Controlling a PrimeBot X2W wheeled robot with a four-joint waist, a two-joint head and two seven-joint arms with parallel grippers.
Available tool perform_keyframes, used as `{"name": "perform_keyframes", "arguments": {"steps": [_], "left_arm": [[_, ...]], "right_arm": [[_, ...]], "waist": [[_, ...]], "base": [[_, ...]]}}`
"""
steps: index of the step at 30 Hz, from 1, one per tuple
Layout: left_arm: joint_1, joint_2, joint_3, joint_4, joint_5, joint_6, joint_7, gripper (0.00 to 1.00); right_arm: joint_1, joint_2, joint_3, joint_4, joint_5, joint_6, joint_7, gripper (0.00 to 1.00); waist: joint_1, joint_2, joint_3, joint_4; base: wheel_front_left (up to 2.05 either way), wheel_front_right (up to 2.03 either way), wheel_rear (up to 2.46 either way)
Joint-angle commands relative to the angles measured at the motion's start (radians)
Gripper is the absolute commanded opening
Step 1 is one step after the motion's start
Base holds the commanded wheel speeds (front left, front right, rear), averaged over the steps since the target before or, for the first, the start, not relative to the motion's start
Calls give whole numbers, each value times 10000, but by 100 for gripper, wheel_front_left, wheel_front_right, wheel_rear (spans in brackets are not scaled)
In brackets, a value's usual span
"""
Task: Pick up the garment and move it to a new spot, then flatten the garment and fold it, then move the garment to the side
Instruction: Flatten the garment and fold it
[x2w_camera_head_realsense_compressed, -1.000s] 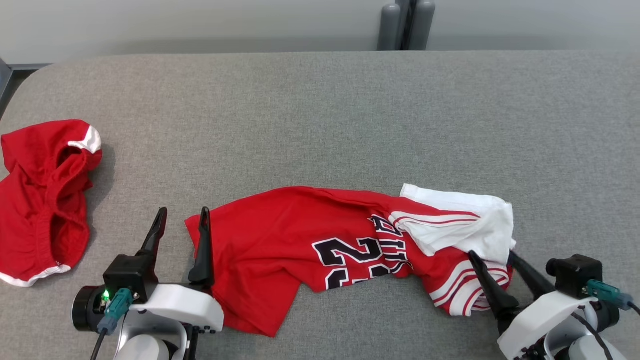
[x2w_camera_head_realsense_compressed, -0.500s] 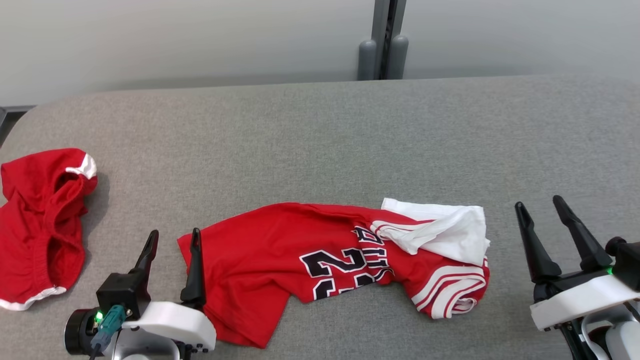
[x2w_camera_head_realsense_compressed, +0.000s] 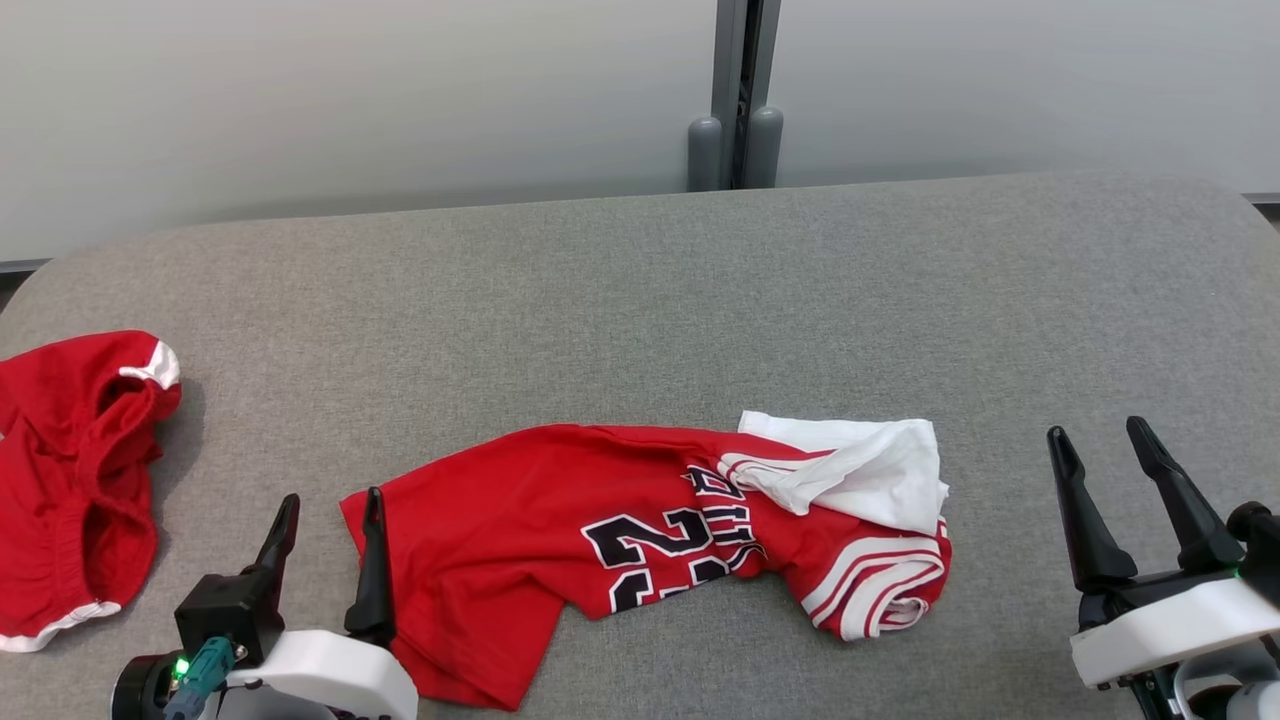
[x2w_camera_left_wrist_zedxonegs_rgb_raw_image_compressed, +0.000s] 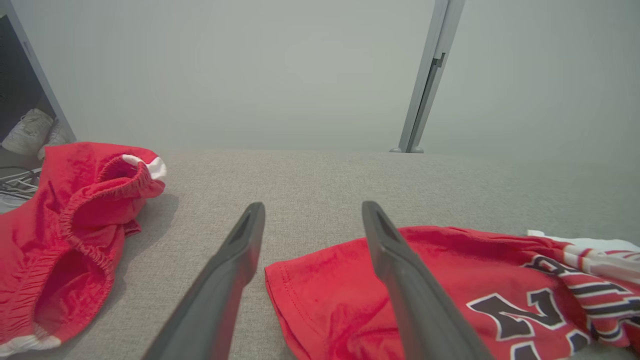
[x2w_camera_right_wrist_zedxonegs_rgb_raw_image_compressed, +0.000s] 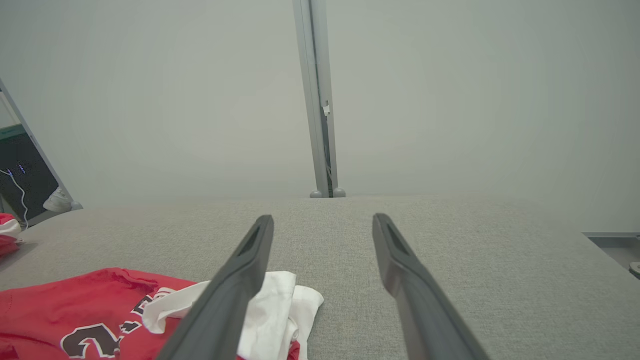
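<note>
Your left claw (x2w_camera_head_realsense_compressed: 332, 500) stands spread and empty at the near left, one finger over the hem of the red jersey (x2w_camera_head_realsense_compressed: 520, 520). Your right claw (x2w_camera_head_realsense_compressed: 1098, 432), also spread and empty, sits apart on the jersey's right. The jersey lies crumpled near-centre on the grey table (x2w_camera_head_realsense_compressed: 640, 300). Red shorts (x2w_camera_head_realsense_compressed: 70, 480) lie bunched at the left edge. A grey post (x2w_camera_head_realsense_compressed: 735, 100) stands beyond the far side.

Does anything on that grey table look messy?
Yes: the red jersey lies crumpled, its right end bunched with a white part flipped over the lettering; the red shorts sit rumpled at the far left.
</note>
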Motion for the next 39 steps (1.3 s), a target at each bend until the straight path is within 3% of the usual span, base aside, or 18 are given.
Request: {"name": "perform_keyframes", "arguments": {"steps": [1, 9, 18, 30, 36, 38, 39], "left_arm": [[137, 29, 31, -33, -61, 57, 18, 100], [-18, 77, -55, -76, -91, 74, 195, 100], [-1205, 292, -274, 265, -169, -376, 962, 100], [-2215, 444, 101, 2779, -1097, -698, 2426, 100], [-2491, 252, 160, 3498, -1409, -953, 2259, 99], [-2531, 221, 150, 3669, -1462, -1028, 2163, 20], [-2577, 214, 134, 3737, -1466, -1080, 2110, 0]], "right_arm": [[112, 21, -91, -106, -92, 2, 42, 100], [131, 125, -156, -207, -102, 2, 128, 100], [-145, 64, -184, -315, 13, 2, 210, 100], [-666, -139, 208, 3, 194, 2, 167, 100], [-793, -208, 293, 211, 309, 2, 99, 100], [-836, -237, 334, 288, 344, 2, 119, 100], [-856, -274, 391, 331, 355, 2, 198, 100]], "waist": [[0, -1, -3, -14], [0, -1, 61, -20], [0, -1, 541, -55], [0, -1, 1267, -578], [0, -1, 1470, -624], [0, -1, 1504, -614], [0, -1, 1517, -602]], "base": [[0, 0, 0], [0, 0, 0], [0, 0, 0], [0, 0, 0], [0, 0, 0], [0, 0, 0], [0, 0, 0]]}}
